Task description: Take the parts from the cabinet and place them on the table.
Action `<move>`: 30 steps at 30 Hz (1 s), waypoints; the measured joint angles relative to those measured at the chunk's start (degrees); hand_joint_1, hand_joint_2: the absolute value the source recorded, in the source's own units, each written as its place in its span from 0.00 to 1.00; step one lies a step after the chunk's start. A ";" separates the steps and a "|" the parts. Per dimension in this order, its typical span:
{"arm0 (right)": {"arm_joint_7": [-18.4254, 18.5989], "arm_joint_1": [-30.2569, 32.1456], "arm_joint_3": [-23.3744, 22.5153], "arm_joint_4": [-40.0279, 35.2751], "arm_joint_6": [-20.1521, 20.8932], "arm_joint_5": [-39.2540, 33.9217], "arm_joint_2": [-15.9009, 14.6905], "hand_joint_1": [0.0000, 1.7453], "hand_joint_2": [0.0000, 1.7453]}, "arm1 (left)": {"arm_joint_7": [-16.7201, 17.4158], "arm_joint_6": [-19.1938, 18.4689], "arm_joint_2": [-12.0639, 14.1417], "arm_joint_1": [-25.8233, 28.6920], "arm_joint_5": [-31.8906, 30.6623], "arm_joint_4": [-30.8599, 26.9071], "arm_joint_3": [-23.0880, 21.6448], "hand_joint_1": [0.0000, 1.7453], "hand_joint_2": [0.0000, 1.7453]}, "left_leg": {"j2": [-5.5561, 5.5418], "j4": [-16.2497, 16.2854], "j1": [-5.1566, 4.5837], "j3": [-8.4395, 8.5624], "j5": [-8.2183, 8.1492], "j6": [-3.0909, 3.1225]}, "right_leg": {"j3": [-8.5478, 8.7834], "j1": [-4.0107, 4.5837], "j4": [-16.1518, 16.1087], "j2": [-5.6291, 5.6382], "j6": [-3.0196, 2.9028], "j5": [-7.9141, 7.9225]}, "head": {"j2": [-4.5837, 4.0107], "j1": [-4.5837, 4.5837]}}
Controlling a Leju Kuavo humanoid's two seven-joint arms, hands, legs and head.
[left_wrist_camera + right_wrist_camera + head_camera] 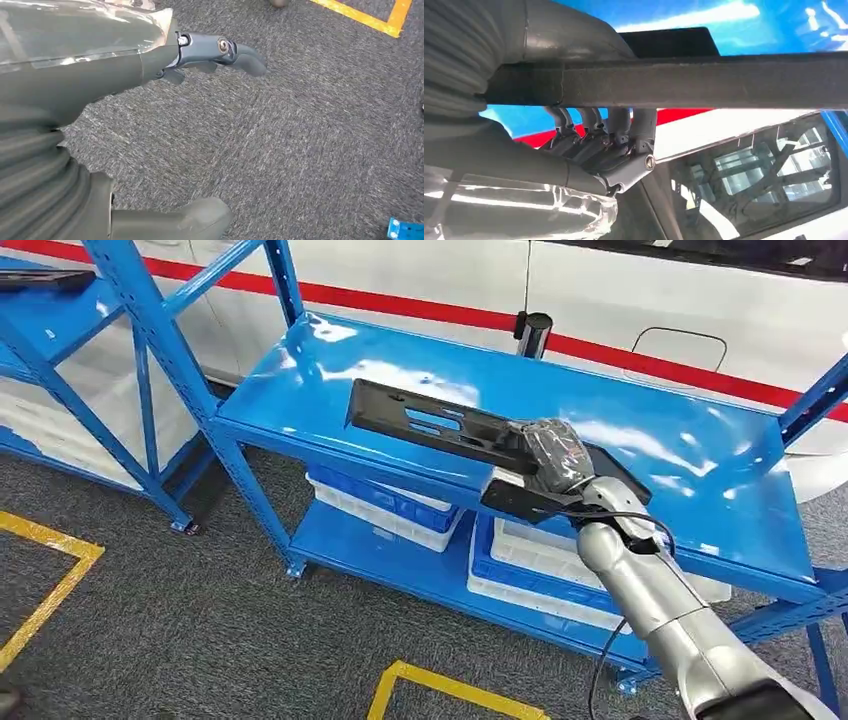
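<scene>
Blue shelf [640, 455]: right hand [556, 455] grips black part [440, 425]; left hand [210, 55] open, over carpet.

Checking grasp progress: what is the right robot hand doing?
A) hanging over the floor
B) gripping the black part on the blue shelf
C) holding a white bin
B: the right robot hand is closed around one end of the long black part on the blue shelf.

A long flat black part [440, 428] with slots lies tilted over the blue cabinet's top shelf [650, 450], gripped at its near end.
</scene>
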 joint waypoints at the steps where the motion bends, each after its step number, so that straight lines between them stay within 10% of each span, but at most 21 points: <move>1: 0.00 0.10 0.00 0.00 0.00 0.04 0.00 0.84 1.00 | 0.00 -0.09 0.00 0.02 0.00 0.00 0.00 0.00 1.00 | -0.03 0.05 0.10 0.00 0.03 -0.08 | 0.93 -0.12 -1.74 0.00 0.46 1.01 | 0.00 0.04; 4: 0.00 -0.08 -0.02 0.00 0.00 0.02 0.02 0.84 1.00 | 0.02 -0.22 -0.13 -0.02 -0.09 0.00 0.00 0.00 1.00 | -0.18 0.38 0.50 0.05 -0.13 -0.95 | 9.20 -0.84 -17.18 -0.19 1.93 6.43 | 0.00 0.06; 5: -0.02 -0.11 -0.02 0.00 0.00 0.02 0.04 0.84 1.00 | 0.02 -0.22 -0.04 -0.01 -0.09 -0.02 0.00 0.00 1.00 | -0.29 0.50 0.37 -0.20 -0.23 -1.54 | 10.64 -0.33 -18.11 0.04 1.22 6.31 | 0.00 0.07; 10: -0.04 -0.41 0.04 -0.02 0.04 0.11 0.28 0.84 1.00 | 0.02 -0.29 -0.04 0.04 -0.09 -0.02 0.00 0.00 1.00 | -0.38 1.64 0.82 -0.77 -0.73 -3.13 | 9.66 -0.62 -18.29 0.35 -1.02 6.87 | 0.00 -0.09; 13: -0.04 -0.50 0.11 -0.02 0.28 0.24 0.53 0.84 1.00 | 0.04 -0.37 -0.07 0.03 -0.11 -0.02 -0.02 0.00 1.00 | -0.05 13.11 0.86 -5.64 -7.89 -4.02 | 9.41 -0.38 -18.26 0.22 -1.98 7.05 | 0.00 -0.18; 15: -0.04 -0.39 0.35 0.00 0.31 0.42 0.59 0.84 1.00 | 0.04 -0.37 -0.07 0.14 -0.17 -0.02 0.00 0.00 1.00 | -0.04 19.72 0.87 -8.57 -9.76 -4.27 | 9.22 -0.19 -18.23 0.16 -2.15 7.18 | 0.00 -0.15; 17: -0.04 -0.36 0.41 0.00 0.31 0.46 0.57 0.84 1.00 | 0.02 -0.37 -0.07 0.14 -0.17 -0.02 0.00 0.00 1.00 | -0.02 16.13 0.87 -6.56 -6.59 -4.03 | 9.27 -0.15 -18.21 0.16 -2.14 7.18 | 0.00 -0.15; 19: -0.04 -0.44 0.39 0.00 0.31 0.46 0.59 0.84 1.00 | 0.02 -0.37 -0.04 0.10 -0.20 -0.04 0.00 0.00 1.00 | -0.01 5.40 0.87 -0.69 -1.80 -3.51 | 9.43 -0.15 -18.21 0.18 -2.10 7.17 | 0.00 -0.17; 20: -0.04 -0.45 0.35 0.00 0.31 0.46 0.59 0.84 1.00 | 0.02 -0.37 -0.04 0.02 -0.24 -0.04 0.00 0.00 1.00 | -0.09 1.87 0.75 1.20 -1.99 -3.24 | 9.34 0.07 -18.21 0.20 -2.03 7.20 | 0.00 -0.13; 26: -0.02 -0.45 0.13 -0.02 0.28 0.50 0.42 0.84 1.00 | -0.04 -0.37 -0.04 -0.08 -0.35 -0.09 0.00 0.00 1.00 | 0.19 0.04 0.63 1.18 -0.71 -1.28 | 7.77 0.48 -16.65 0.15 -0.72 5.97 | 0.00 -0.07; 30: -0.02 0.12 0.17 0.07 0.28 0.50 0.42 0.84 1.00 | -0.04 -0.37 -0.07 -0.06 -0.35 -0.09 0.00 0.00 1.00 | 0.21 0.11 0.50 0.16 -0.12 -0.74 | 0.73 0.29 -0.07 0.14 -1.00 -0.85 | 0.00 -0.07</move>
